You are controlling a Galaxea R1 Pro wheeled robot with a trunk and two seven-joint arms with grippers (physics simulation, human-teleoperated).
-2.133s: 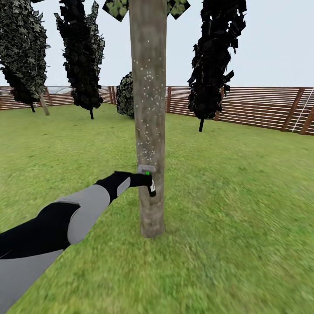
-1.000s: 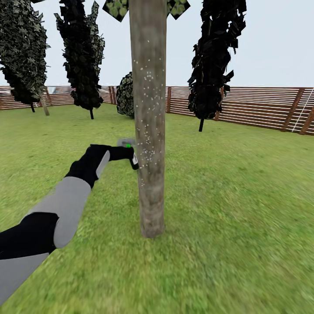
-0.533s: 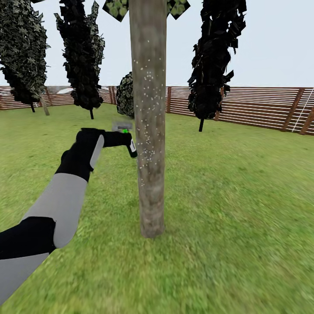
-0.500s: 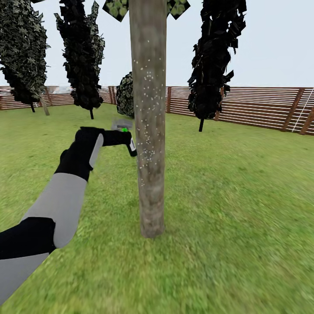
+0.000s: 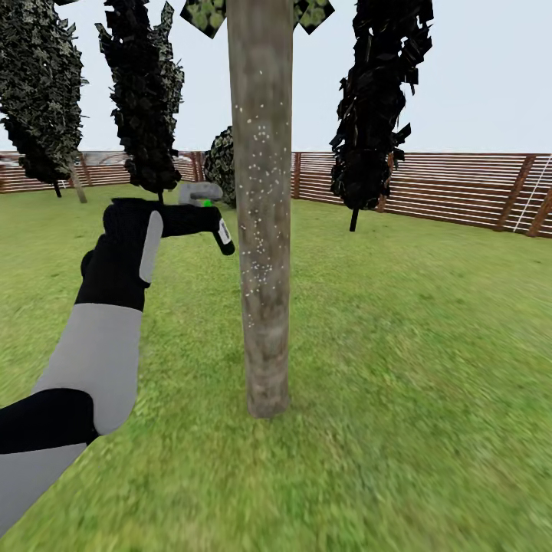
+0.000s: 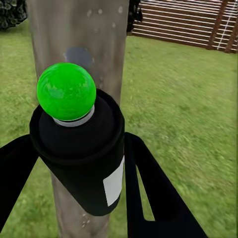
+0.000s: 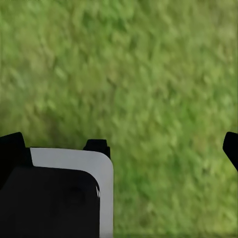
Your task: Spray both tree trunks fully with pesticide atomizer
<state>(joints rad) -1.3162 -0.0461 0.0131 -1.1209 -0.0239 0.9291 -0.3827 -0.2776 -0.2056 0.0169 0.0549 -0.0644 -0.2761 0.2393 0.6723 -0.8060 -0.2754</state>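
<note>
Jaws of left gripper [image 6: 79,163] clamped on pesticide atomizer [image 6: 82,148] beside tree trunk [image 5: 262,207]; right gripper's jaws: can't tell.

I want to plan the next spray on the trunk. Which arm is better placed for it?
The left. Its gripper already holds the small black spray bottle with the green top beside the grey-brown trunk, nozzle toward the bark. The right wrist view faces only grass.
</note>
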